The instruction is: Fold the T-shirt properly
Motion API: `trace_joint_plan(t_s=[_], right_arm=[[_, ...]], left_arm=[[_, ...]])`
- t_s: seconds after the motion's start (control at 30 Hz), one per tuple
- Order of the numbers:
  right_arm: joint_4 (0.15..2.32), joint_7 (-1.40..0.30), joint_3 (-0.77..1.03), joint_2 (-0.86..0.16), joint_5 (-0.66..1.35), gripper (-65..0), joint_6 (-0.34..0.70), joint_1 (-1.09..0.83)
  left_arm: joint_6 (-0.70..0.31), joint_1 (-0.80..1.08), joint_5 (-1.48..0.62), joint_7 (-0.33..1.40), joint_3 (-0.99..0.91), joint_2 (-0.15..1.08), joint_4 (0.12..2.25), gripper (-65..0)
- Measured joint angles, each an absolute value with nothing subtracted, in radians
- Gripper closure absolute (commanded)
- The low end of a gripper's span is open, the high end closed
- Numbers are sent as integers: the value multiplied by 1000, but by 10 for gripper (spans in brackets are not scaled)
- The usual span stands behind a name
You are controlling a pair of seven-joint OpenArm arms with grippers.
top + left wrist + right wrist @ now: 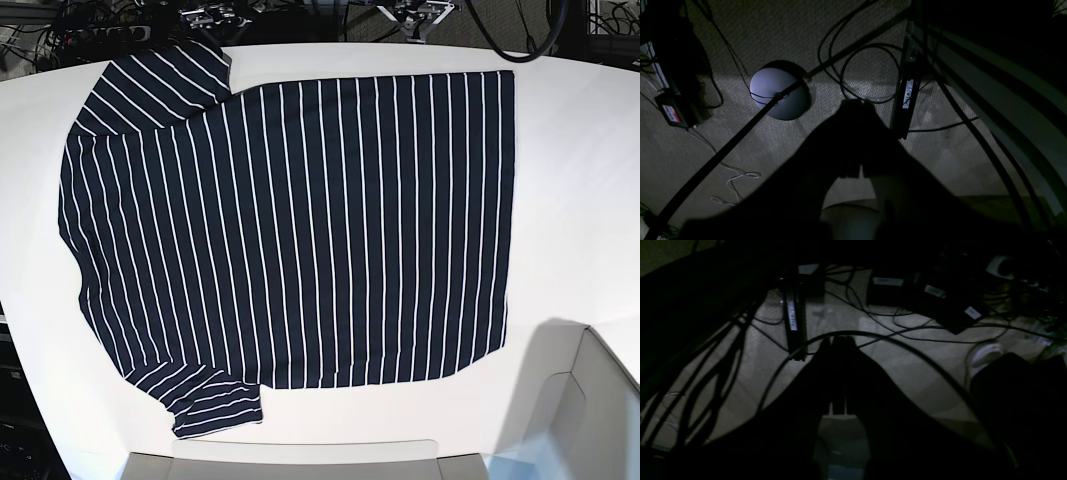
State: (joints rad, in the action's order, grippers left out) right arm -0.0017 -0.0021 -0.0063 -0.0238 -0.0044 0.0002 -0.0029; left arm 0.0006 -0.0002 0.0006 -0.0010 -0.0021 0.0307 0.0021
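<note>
A: Left wrist view, entry one?
B: The left gripper [858, 106], dark in silhouette, its fingertips pressed together with nothing between them. It hangs over a carpeted floor [773, 140]. Listed beneath it: a round grey base [780, 93] of a stand, looped black cables [867, 73], a labelled black bar [907, 100].

A: Right wrist view?
B: The right gripper [839, 340], likewise in shadow, fingers closed against each other and holding nothing. Below it: the carpet, a thick black cable [907, 350] arcing across, several black power bricks [940, 300] with white labels, a second labelled black bar [793, 316].

A: Base view?
B: One T-shirt [300, 230], dark navy with white pinstripes, spread flat on the white table [580, 180]. It covers most of the tabletop, well apart from the right edge. One sleeve [160, 75] lies towards the far-left corner, the other sleeve [210, 400] near the front edge. Both grippers show in part at the top of this view.
</note>
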Motion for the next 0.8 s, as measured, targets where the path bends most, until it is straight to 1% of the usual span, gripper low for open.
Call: trace_joint_plan(t_s=[0.8], right_arm=[[-2, 1, -7, -24, -4, 0, 3, -19]], left_arm=[[1, 17, 1, -3, -2, 50, 2, -4]])
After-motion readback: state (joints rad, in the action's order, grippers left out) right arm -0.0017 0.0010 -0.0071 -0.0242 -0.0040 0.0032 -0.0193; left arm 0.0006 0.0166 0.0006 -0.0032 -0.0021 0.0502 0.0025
